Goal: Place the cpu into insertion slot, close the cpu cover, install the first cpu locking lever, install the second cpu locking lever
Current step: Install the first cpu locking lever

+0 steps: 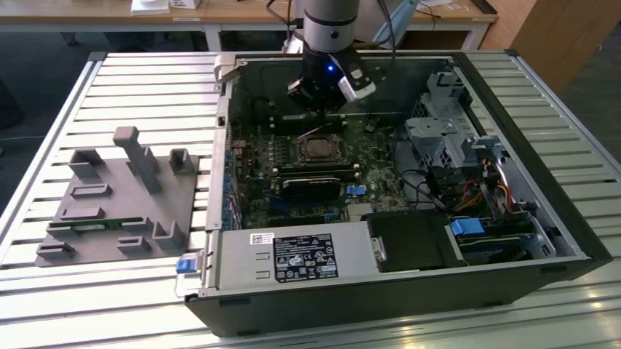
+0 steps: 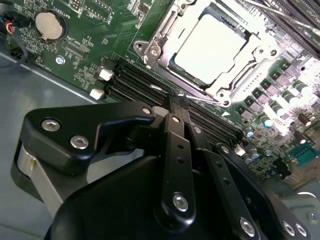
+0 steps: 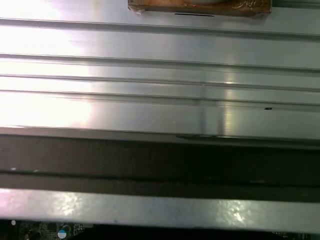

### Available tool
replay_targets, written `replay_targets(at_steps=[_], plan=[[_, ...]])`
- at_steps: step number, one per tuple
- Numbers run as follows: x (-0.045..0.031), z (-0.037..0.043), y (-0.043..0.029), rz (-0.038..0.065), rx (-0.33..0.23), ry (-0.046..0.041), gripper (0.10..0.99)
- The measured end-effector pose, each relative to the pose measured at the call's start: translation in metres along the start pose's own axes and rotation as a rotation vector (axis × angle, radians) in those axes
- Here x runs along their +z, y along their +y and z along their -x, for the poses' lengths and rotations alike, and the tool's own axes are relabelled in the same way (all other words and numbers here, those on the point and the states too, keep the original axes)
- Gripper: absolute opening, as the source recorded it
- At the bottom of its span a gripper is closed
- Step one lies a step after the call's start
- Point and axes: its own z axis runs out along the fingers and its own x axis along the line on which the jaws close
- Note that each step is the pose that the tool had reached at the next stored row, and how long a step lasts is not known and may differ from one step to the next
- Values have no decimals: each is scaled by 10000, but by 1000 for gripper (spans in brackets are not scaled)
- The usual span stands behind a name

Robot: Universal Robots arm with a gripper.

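The cpu (image 2: 212, 47) lies silvery and flat in the insertion slot (image 2: 176, 70) on the green board. The cpu cover (image 2: 159, 31) lies flat around it as a metal frame. In the exterior view the slot (image 1: 316, 150) sits mid-board, just below my gripper (image 1: 321, 109). In the second wrist view my gripper (image 2: 171, 104) is shut, its black fingers (image 2: 176, 150) meeting beside the slot's near edge. A thin wire locking lever (image 2: 202, 98) runs right at the tips; I cannot tell whether it is pinched. In the exterior view the locking lever (image 1: 316, 131) slants up above the slot.
Black memory slots (image 2: 135, 80) run under the fingertips. A coin battery (image 2: 49, 26) sits on the board. The case holds a black heatsink block (image 1: 310, 190), drive cages (image 1: 441, 134) and a power supply (image 1: 291, 256). A grey fixture (image 1: 121, 200) stands on the slatted table (image 3: 160, 75).
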Motion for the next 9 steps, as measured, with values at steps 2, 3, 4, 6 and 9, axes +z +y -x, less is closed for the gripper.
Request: replay_targets(at_steps=[2,3,4,6,9], plan=[[-4,0,-8,1,1,0,106],[-4,0,-12,0,0,0,106],[-4,0,-14,2,1,-1,106],[-4,1,-15,0,2,1,106],[1,16,-16,1,1,1,106]])
